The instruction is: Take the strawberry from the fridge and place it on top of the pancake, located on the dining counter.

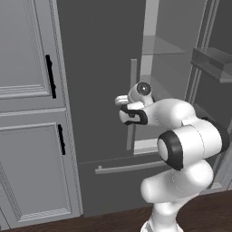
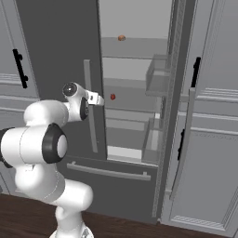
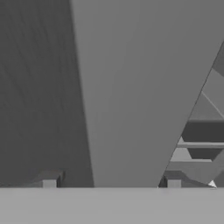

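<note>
Now we see our gripper (image 3: 111, 183) straddling the long light grey vertical handle (image 3: 131, 96) of the fridge's left door (image 2: 56, 56): in the hand view one dark finger tip (image 3: 49, 183) shows to the left of the handle and the other to its right, with the handle running up between them. We cannot tell whether the fingers press on the handle or stand just off it, so we leave the grip unsettled. In the right base view our gripper (image 2: 95, 98) points at the same handle, on the door's edge next to the opening. In the left base view our gripper (image 1: 122, 100) sits just left of that handle, with our white arm (image 1: 181, 145) folded behind it.

Beyond it, the fridge (image 2: 135, 93) has its right door (image 2: 179, 93) swung open, and the pale interior with its shelves is in sight. The strawberry (image 2: 112, 96) lies on a middle shelf, near the shelf's left edge, close to our gripper in the right base view. An orange-toned round fruit (image 2: 121, 37) rests on the shelf above, well apart from the strawberry. Below the doors runs the bottom drawer (image 2: 111, 186) with its horizontal bar. Light grey panelled cabinets (image 1: 27, 113) with black handles flank the fridge.
</note>
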Available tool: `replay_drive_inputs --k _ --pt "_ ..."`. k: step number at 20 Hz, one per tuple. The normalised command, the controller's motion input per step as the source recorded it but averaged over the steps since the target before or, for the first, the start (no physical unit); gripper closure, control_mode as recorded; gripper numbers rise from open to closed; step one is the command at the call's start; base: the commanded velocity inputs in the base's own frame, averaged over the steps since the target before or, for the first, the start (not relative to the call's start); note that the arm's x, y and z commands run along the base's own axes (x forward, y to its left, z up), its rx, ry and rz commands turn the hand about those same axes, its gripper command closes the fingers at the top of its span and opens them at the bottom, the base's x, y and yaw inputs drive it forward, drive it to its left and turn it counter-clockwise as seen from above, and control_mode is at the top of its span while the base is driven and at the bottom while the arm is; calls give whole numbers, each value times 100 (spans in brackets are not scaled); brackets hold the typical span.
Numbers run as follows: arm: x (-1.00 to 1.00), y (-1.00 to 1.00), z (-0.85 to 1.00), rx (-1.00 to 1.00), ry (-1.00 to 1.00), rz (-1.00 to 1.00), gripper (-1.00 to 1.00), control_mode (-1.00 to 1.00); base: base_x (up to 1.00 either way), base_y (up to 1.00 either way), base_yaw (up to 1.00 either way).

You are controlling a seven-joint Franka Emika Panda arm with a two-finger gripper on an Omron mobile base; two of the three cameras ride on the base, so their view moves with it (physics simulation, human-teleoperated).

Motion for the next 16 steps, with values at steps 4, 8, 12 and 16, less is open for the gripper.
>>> replay_drive_inputs --k 4,8,12,16 --pt "51 90 -57 0 1 3 100 -100 0 0 0" --pt "3 100 -40 0 7 8 100 -100 0 0 0" --pt "-14 100 -19 0 12 8 100 -100 0 0 0" --pt "-39 100 -11 -1 14 5 100 -100 0 0 0"
